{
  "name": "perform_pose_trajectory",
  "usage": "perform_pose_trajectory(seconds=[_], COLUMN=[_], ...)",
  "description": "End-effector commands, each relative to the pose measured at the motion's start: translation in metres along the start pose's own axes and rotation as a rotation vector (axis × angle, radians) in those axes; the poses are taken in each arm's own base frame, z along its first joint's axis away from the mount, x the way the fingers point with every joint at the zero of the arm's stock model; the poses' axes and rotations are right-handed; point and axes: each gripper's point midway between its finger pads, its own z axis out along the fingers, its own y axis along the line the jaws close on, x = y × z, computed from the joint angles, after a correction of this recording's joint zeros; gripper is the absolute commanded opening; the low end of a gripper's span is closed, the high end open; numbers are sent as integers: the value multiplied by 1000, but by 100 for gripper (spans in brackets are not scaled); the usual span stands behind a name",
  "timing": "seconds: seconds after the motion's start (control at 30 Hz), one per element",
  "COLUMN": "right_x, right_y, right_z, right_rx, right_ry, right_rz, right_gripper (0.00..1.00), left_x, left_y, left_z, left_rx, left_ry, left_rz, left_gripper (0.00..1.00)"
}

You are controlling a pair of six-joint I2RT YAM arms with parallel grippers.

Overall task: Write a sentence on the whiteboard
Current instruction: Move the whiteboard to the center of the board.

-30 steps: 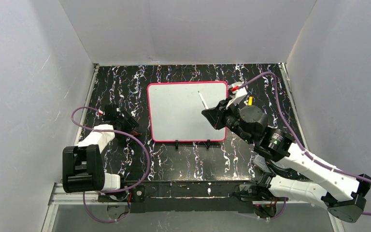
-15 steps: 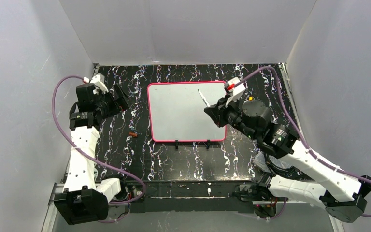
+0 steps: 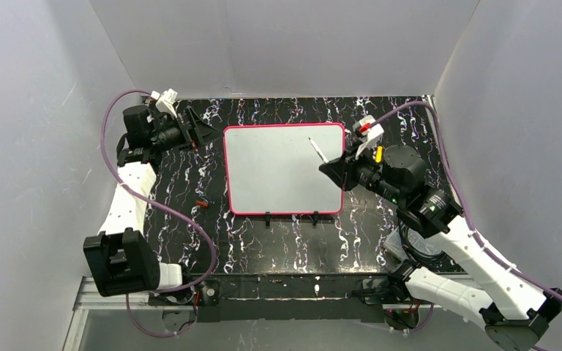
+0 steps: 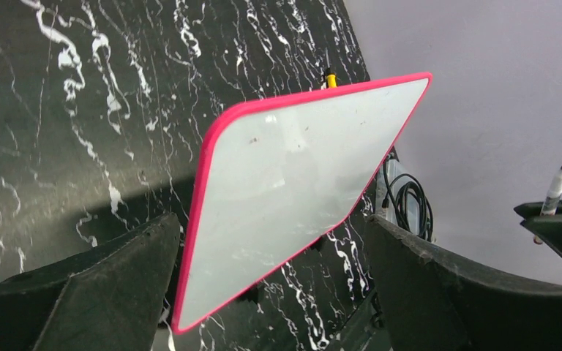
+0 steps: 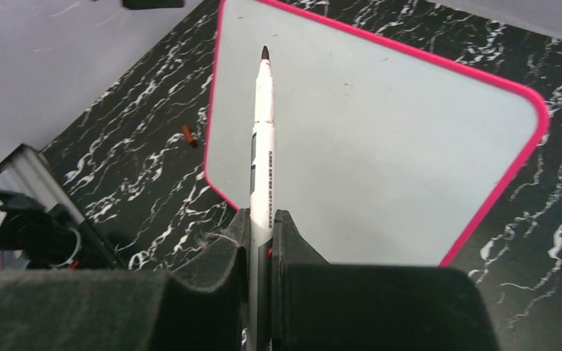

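Hovering at far left, left hand (image 3: 203, 132) is standing wide open, holding nothing, just beside the far-left corner of the whiteboard (image 3: 278, 172). Whiteboard is lying mid-bench (image 3: 263, 241), surface showing blank, so writing is looking not yet begun, all of it left. Small red-brown piece (image 3: 201, 202), likely a cap, is lying near its left edge. Right hand (image 3: 334, 170) is clamping an uncapped white marker (image 3: 317, 151), tip over the board's right side. Barrel print is showing too small to read

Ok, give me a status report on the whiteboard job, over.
Left gripper open, empty, by far-left corner of the whiteboard. Right gripper shut on marker, tip over the whiteboard. Whiteboard blank. Small reddish cap lying left of it, not obstructing.
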Motion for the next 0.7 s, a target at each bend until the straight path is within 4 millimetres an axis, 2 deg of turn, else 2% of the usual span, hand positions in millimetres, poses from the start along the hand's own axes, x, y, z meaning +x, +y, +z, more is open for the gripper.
perform_pose_trajectory(seconds=[0.0,0.17,0.37,0.6,0.67], right_x=[-15,-7,0,3,5], right_y=[26,28,29,30,31], right_z=[-14,-21,-23,-19,-17], right_rx=[-132,-146,-157,-169,-174], right_ry=[-84,-72,-60,-49,-43], right_rz=[44,65,83,71,73], right_gripper=[1,1,1,1,1], left_x=[-11,-2,8,44,46], left_y=[4,30,23,6,3], left_z=[16,45,53,67,65], left_rx=[85,92,119,137,131], left_ry=[-23,40,67,150,150], left_rz=[78,60,68,75,81], left_gripper=[95,93,90,90,91])
